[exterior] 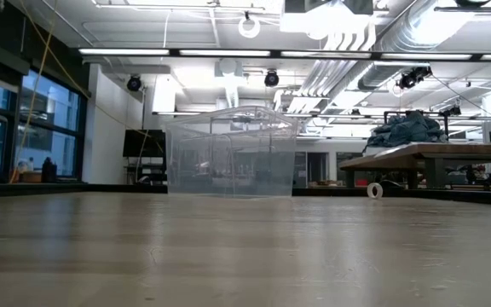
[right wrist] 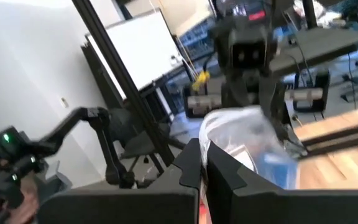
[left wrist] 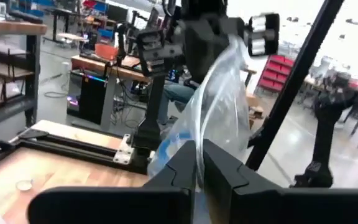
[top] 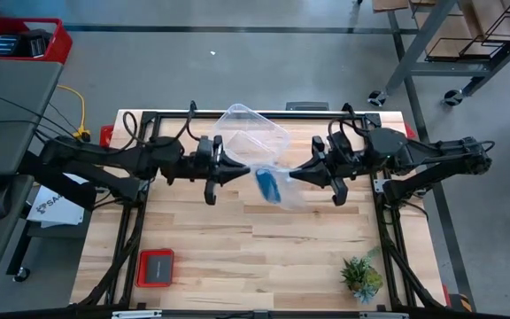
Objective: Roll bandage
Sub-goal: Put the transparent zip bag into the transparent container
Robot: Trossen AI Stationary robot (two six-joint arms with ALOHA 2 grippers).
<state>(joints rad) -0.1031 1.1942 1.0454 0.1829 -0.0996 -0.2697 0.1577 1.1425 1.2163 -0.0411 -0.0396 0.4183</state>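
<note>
Wooden tabletop [top: 237, 239] below you, clear plastic tub [top: 253, 133] at the back, and both arms meet above the middle. Your left gripper [top: 243, 169] is pinched shut on one edge of a clear plastic bag [top: 283, 182]; your right gripper [top: 296, 175] is clamped on the opposite edge. That bandage [top: 266, 184] sits inside the bag, hanging between the two grippers, well off the table. Judging from this, pull the edges apart evenly and gently, so the blue roll doesn't spill out sideways.
</note>
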